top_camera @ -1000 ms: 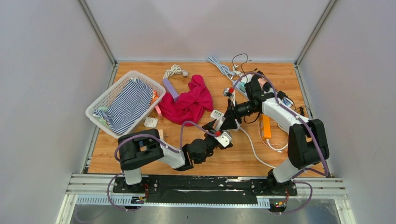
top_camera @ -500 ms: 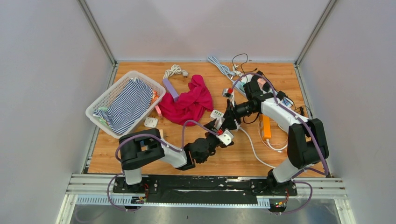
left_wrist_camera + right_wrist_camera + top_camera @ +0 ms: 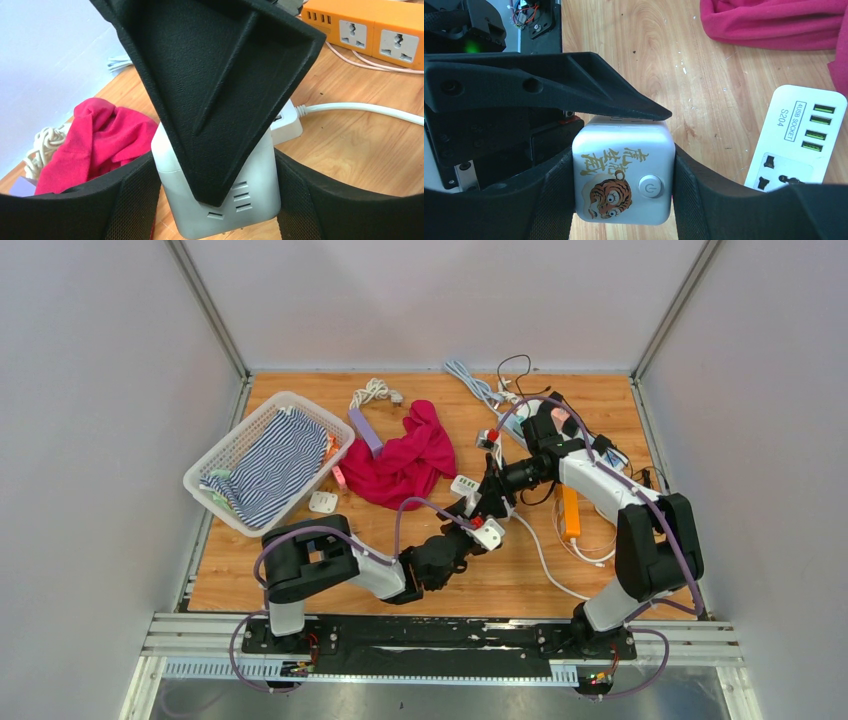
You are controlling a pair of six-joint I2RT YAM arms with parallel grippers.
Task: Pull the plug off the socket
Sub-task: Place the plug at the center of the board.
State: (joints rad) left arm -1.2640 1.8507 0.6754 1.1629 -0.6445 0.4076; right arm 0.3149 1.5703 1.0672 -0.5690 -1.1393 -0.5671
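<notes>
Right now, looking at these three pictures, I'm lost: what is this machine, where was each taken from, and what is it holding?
This is a robot: a black-and-white left arm and right arm, bolted at a wooden table. One camera looks down from above; one rides on each wrist. On the table lie a white plastic basket of striped cloth, a crimson cloth and an orange power strip. The right gripper clamps a white cube socket with a tiger sticker. The fingers of the left gripper flank a white slotted block at the same spot; whether they grip is unclear.
</notes>
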